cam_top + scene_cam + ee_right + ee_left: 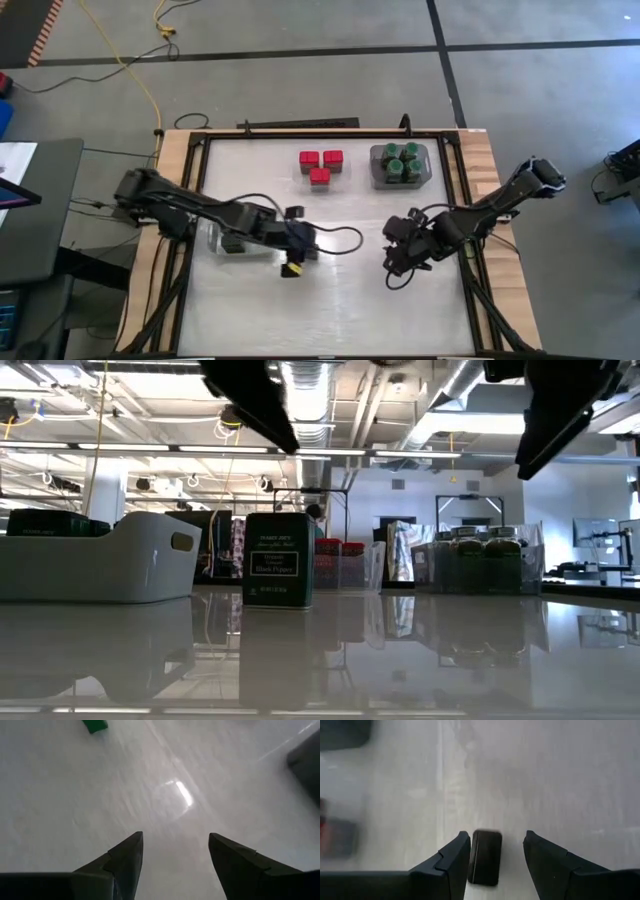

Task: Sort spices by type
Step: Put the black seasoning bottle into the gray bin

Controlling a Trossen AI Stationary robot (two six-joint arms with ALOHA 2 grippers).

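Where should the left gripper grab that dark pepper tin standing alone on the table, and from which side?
Grip the dark tin across its flat side walls, near the top, coming straight down. It stands upright and boxy with nothing touching it. The left gripper is above it with fingers open, though the tin sits close to one finger, so centre first.

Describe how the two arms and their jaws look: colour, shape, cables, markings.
Both arms are dark, nearly black, built of jointed segments. Black cables loop loosely beside each wrist on the white table. The left gripper and the right gripper each have two matte black, wedge-shaped jaws with stepped, angular edges. A small yellow mark shows near the left arm's tip.
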